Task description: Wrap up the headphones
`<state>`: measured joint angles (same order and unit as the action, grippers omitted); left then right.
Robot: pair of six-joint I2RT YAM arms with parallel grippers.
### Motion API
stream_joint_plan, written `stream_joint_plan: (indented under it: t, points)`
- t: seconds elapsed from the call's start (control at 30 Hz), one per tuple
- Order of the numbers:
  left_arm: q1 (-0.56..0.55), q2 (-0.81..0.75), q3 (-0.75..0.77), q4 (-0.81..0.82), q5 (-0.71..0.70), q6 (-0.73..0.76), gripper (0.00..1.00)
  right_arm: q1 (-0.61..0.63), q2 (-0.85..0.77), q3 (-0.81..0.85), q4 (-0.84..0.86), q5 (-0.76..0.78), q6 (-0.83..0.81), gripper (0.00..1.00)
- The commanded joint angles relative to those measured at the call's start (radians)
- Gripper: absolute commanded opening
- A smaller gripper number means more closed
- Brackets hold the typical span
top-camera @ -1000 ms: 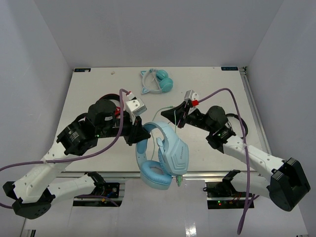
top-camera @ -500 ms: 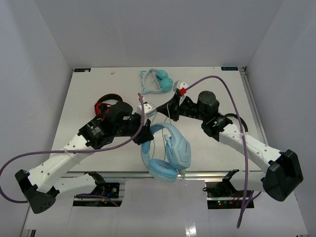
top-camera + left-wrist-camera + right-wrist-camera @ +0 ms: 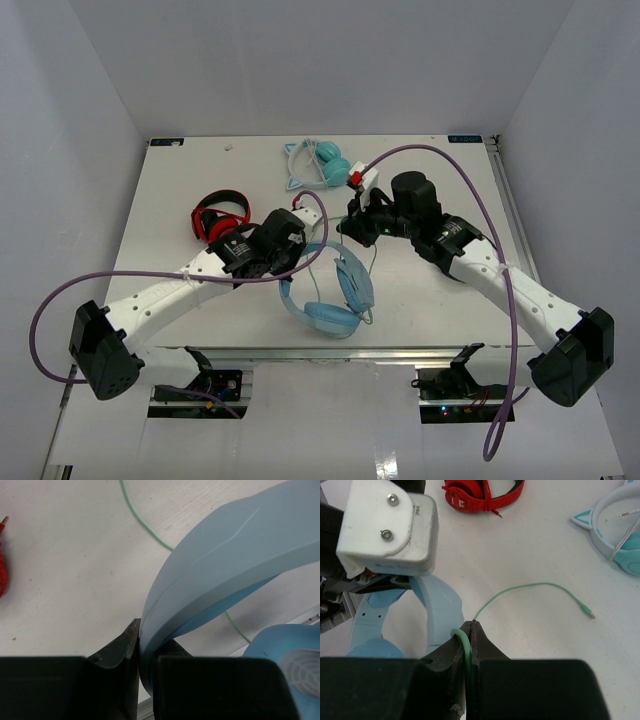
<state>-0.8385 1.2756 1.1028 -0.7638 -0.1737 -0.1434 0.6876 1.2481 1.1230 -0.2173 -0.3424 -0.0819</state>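
Note:
The light-blue headphones (image 3: 335,290) are near the table's front edge, cups toward the front. My left gripper (image 3: 297,253) is shut on their wide headband (image 3: 220,575), which passes between the jaws. My right gripper (image 3: 352,228) is shut on the thin pale-green cable (image 3: 530,587), just past the headband (image 3: 442,610). The cable's free end with its plug (image 3: 590,614) lies loose on the table beyond the jaws. In the left wrist view the cable (image 3: 145,525) runs across the table behind the headband, and one padded cup (image 3: 292,660) shows at lower right.
A red-and-black pair (image 3: 218,217) lies left of my left arm and shows in the right wrist view (image 3: 482,495). A small teal cat-ear pair (image 3: 320,165) lies at the back, seen also in the right wrist view (image 3: 615,525). The table's front rail (image 3: 400,352) is just below the headphones.
The left gripper has moved down toward the table. The headphones went with the left gripper, away from overhanging the front edge. The right gripper still holds the cable.

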Motion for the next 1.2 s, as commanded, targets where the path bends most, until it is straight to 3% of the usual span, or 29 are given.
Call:
stream_joint_plan:
  t: [0.0, 0.5, 0.9, 1.17]
  points:
    - [-0.005, 0.024, 0.001, -0.038, -0.161, -0.056, 0.0, 0.005, -0.069, 0.056, -0.025, -0.02, -0.006, 0.08]
    - [0.035, 0.117, 0.088, -0.055, -0.244, -0.129, 0.0, 0.111, -0.128, 0.005, -0.003, -0.099, 0.123, 0.08]
    - [0.052, 0.126, 0.134, -0.04, -0.268, -0.19, 0.0, 0.156, -0.15, -0.147, 0.194, -0.148, 0.248, 0.12]
    - [0.068, 0.096, 0.129, 0.016, -0.201, -0.223, 0.0, 0.244, -0.157, -0.211, 0.306, -0.108, 0.299, 0.15]
